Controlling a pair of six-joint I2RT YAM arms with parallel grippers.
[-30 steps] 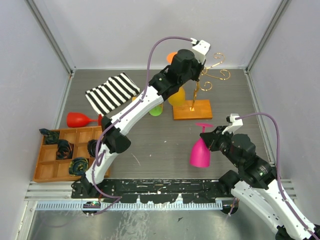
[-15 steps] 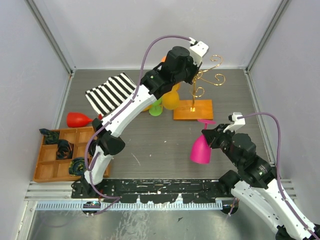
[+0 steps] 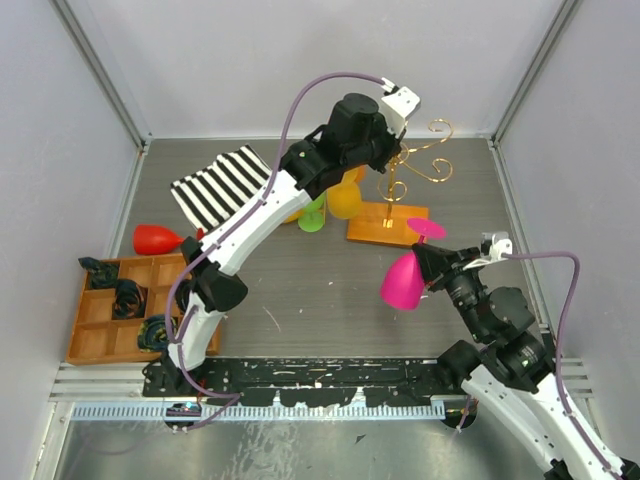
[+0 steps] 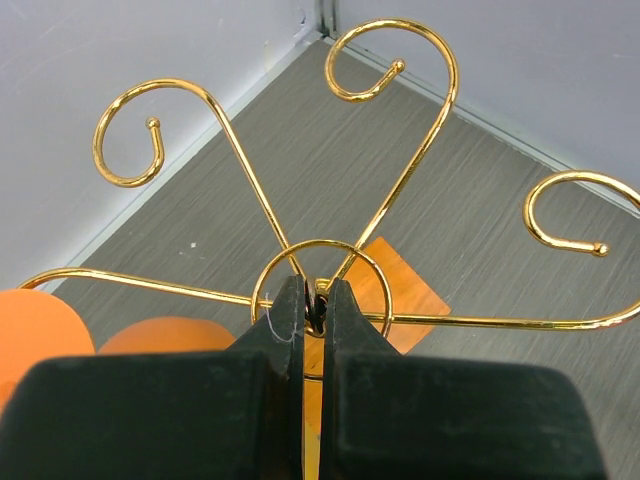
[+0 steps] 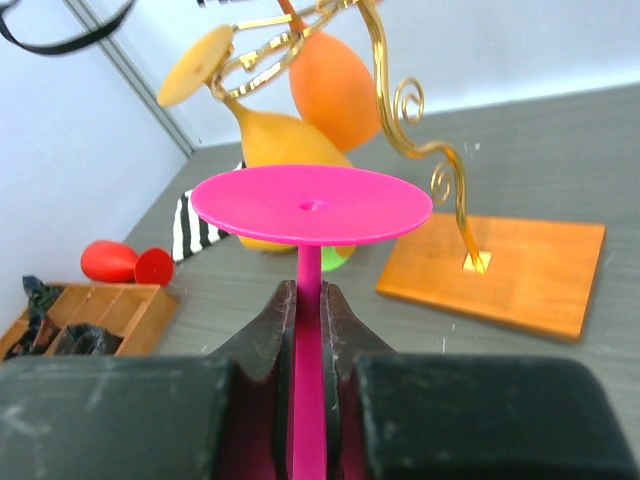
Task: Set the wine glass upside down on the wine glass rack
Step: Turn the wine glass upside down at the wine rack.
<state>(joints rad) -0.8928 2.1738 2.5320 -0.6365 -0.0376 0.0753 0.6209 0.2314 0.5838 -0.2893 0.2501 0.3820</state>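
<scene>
Wine glass (image 3: 403, 280): opaque hot pink, flat round foot w/ a tiny dimple at centre, thin stem, held foot up & bowl down, tilted, in the air just beside the rack (image 3: 375, 228) base, not on any arm. Fingers of the right gripper (image 5: 308, 300) pinch the stem just under the foot, nearly closed. Fingers of the left gripper (image 4: 313, 300) are clamped tight on the rack's top centre, where the gold curls meet; orange glass (image 5: 335, 85) & yellow glass (image 5: 275, 140) hang there.

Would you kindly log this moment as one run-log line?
left gripper: shut on wine glass rack top | right gripper: shut on pink wine glass stem | status: not yet hung
</scene>
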